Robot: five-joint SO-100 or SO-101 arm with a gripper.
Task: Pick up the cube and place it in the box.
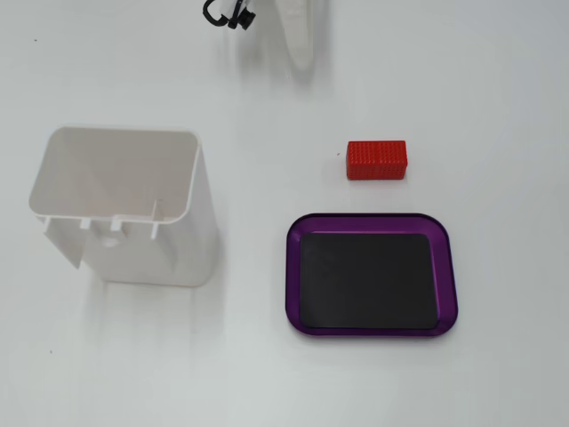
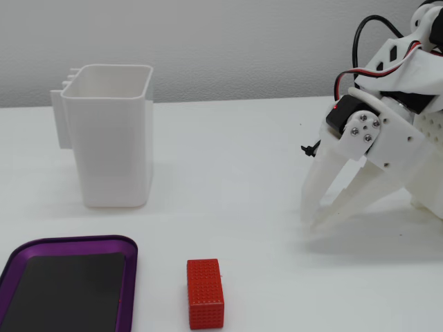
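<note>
The red cube (image 1: 377,160) lies on the white table just beyond the far rim of the purple-rimmed box (image 1: 449,267), apart from it. In the other fixed view the cube (image 2: 205,292) lies to the right of the box (image 2: 130,280). The box's black inside holds nothing. My gripper (image 2: 313,220) stands at the right, fingers pointing down, tips together just above the table and holding nothing. It is well away from the cube. From above, only its white fingers (image 1: 300,44) show at the top edge.
A tall white open-topped container (image 1: 124,213) stands left of the box; it also shows at the back left in the side-on fixed view (image 2: 114,138). Black and red cables (image 2: 367,55) run over the arm. A grey wall lies behind the table.
</note>
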